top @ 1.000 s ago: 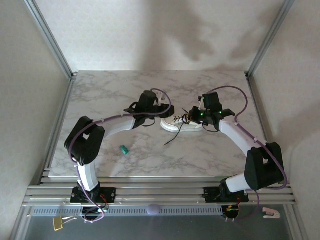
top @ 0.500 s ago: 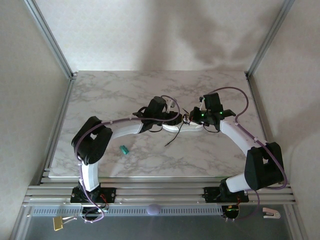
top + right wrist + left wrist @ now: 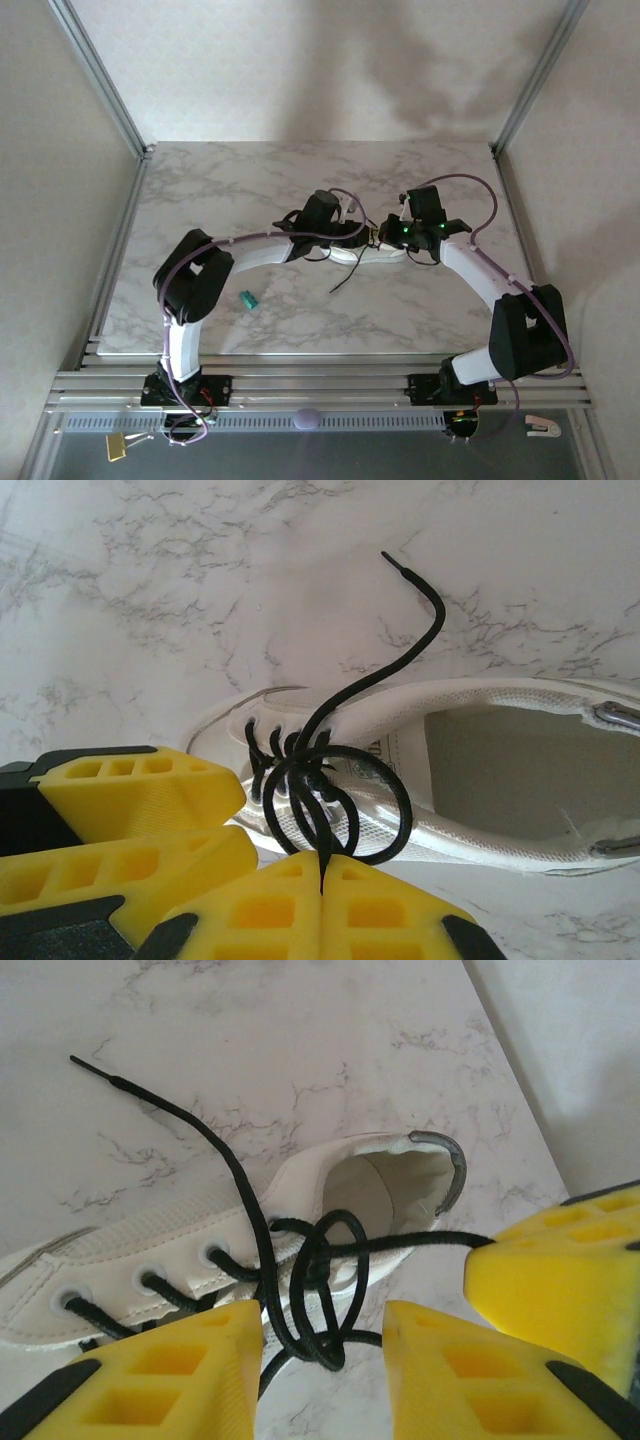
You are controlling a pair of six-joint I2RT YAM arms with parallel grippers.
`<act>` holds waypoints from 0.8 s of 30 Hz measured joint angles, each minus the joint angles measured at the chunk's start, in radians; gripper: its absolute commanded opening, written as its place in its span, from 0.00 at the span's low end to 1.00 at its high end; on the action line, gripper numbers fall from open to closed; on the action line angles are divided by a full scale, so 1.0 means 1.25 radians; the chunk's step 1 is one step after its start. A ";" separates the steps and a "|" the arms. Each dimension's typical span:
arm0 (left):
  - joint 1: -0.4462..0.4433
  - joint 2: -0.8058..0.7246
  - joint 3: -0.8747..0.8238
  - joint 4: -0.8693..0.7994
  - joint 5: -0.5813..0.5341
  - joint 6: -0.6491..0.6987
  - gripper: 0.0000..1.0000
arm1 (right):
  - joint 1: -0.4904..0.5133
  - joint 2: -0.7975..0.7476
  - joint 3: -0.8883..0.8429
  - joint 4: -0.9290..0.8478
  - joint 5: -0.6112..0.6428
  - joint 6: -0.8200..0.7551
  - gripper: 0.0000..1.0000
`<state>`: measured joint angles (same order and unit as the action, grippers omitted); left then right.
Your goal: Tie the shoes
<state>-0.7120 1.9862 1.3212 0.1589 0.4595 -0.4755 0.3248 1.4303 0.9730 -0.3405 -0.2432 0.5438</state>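
The small white low-top sneaker (image 3: 150,1235) lay just ahead of the left gripper (image 3: 322,1328), parted around its thin black laces (image 3: 300,1295); the right gripper (image 3: 322,868) pinched one strand.

The arms hide most of the sneaker (image 3: 368,256) from above, wrist views crop its toe at 8 o'clock and heel at 3 o'clock, the laces (image 3: 438,615) vanish into the right gripper (image 3: 323,865) pinch, and the teal object (image 3: 248,299) seems too small to identify.

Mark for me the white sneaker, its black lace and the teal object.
white sneaker (image 3: 150,1235): left wrist view, side panel beside the eyelets.
black lace (image 3: 305,1270): left wrist view, the crossed loops.
teal object (image 3: 248,299): top external view, its middle.
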 measured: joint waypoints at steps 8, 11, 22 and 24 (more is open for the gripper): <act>0.000 0.042 0.058 -0.042 -0.001 0.003 0.32 | 0.000 0.000 -0.001 -0.001 0.000 0.000 0.00; 0.000 0.054 0.075 -0.060 -0.004 0.005 0.27 | 0.000 0.000 -0.001 -0.002 0.000 0.000 0.00; 0.000 0.056 0.080 -0.075 -0.015 0.009 0.08 | 0.000 -0.001 -0.001 -0.013 0.005 -0.001 0.00; 0.000 0.056 0.080 -0.075 -0.022 0.010 0.08 | -0.001 -0.002 -0.001 -0.016 0.011 -0.001 0.00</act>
<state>-0.7120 2.0563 1.4212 0.0654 0.4324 -0.4633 0.3241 1.4273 0.9718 -0.3599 -0.2295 0.5423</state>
